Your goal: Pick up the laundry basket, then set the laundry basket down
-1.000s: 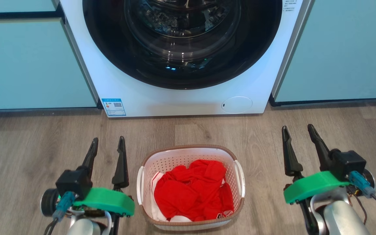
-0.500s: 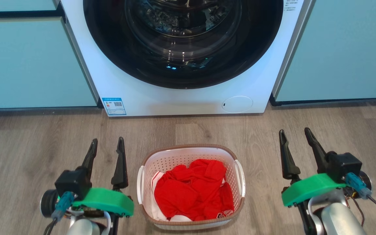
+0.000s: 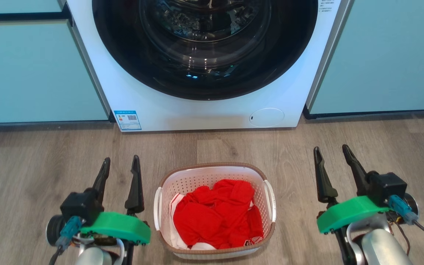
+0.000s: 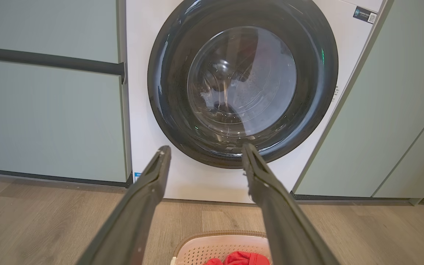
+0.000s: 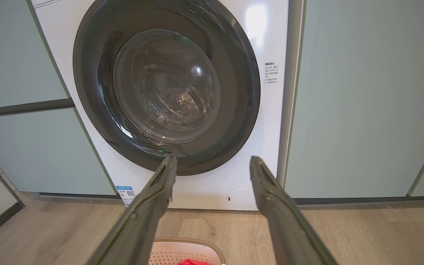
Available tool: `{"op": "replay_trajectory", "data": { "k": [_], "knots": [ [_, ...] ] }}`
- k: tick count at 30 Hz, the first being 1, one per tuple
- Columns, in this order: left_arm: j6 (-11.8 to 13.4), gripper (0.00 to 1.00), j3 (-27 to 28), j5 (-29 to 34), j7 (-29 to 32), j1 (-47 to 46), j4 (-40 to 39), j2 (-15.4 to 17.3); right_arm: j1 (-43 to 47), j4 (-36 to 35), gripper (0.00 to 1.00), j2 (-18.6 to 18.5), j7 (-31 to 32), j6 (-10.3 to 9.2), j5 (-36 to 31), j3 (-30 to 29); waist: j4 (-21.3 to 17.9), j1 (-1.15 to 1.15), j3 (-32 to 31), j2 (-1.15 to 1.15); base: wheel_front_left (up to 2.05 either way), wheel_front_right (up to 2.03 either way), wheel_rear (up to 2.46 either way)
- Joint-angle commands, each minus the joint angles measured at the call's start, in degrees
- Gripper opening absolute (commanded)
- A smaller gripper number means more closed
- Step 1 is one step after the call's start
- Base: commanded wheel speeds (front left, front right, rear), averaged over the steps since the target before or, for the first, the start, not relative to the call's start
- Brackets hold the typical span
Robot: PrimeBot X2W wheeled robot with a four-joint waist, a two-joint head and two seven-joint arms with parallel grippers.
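The laundry basket, white and perforated with a brown rim and white side handles, stands on the wood floor in the head view's lower middle, holding red clothing. Its far rim also peeks in at the bottom of the left wrist view and the right wrist view. My left gripper hovers just left of the basket, open and holding nothing. My right gripper is further off on the basket's right side, open as well, with a strip of bare floor between it and the handle.
A white front-loading washing machine with a dark round door stands straight ahead, about a basket's length beyond the basket. Pale green cabinet fronts flank it on both sides. Wood floor spreads to the left and right of the grippers.
My right gripper has barely moved. The left gripper and the basket stay where they were.
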Motion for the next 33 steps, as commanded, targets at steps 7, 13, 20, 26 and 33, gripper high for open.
{"op": "replay_trajectory", "data": {
  "k": [7,13,20,26,33],
  "knots": [
    [-0.2,1.00,2.2,-0.7,-0.3,-2.0,-1.5,0.0,-2.0,-1.6,1.00,0.4,-0.7,0.08,0.0,1.6,0.0,0.00,-0.1,0.00,0.00,0.00,0.00],
    [-0.6,1.00,2.2,-1.1,-0.3,-2.0,-1.0,0.0,-2.0,-1.5,1.00,0.4,-0.7,0.08,0.0,1.7,0.1,0.00,-0.1,0.00,0.00,0.00,0.00],
    [-1.5,0.00,-0.1,-1.4,0.0,0.1,1.5,0.0,0.1,0.9,0.00,0.0,0.1,0.00,0.0,0.3,0.2,0.00,-0.2,0.00,0.00,0.00,0.00],
    [-1.7,0.00,0.0,-3.9,0.6,1.1,3.6,0.1,1.1,2.9,0.00,-0.1,0.5,0.00,2.5,0.2,0.2,0.00,-0.1,0.00,0.00,0.00,0.00],
    [-2.2,0.00,0.8,-8.3,1.6,0.6,3.9,0.3,0.8,3.1,0.00,-0.4,1.4,0.01,7.3,-0.3,0.1,0.00,0.0,0.00,0.00,0.00,0.00]
  ]
}}
